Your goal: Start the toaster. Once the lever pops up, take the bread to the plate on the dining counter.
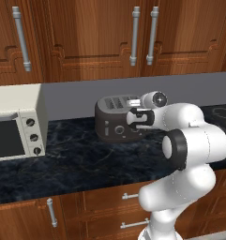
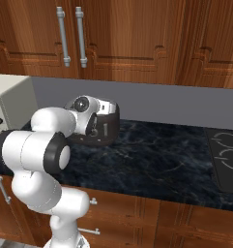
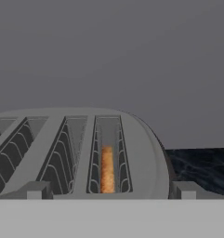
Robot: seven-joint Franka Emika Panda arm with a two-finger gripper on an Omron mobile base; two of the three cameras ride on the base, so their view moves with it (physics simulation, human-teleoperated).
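Gripper (image 3: 109,191) poised directly over the toaster (image 1: 115,119), fingers (image 3: 37,189) spread wide apart, nothing between them. Fingertips flanking the rightmost slot in the hand view, just above the slotted grey top; contact cannot be told.

Bread (image 3: 107,169) seated down inside that slot, on edge, orange-brown top edge below the slot rim, long axis running along the slot, away from the camera. 3 further slots alongside, wire guides visible, no slice seen in them.

Toaster resting on the dark marbled countertop (image 1: 81,159), set back near the grey backsplash (image 1: 72,96). Long axis roughly parallel to the counter's front edge; front face with 1 round knob (image 1: 112,128) turned toward the robot base. Lever hidden behind the hand in both base views; position cannot be told.

Open counter surface in front of the toaster, out to the front edge. Free stretch of counter to the toaster's right, ending at the black cooktop (image 2: 226,162) with ring markings. To the left, a gap of bare stone, then the cream-white toaster oven (image 1: 16,124), glass door and 3 dials facing forward.

Below the counter edge, wood-brown drawers (image 1: 109,208) with steel handles. Above the backsplash, wood-brown wall cabinets (image 1: 109,37) with vertical steel pulls, well clear of the toaster top and hand.
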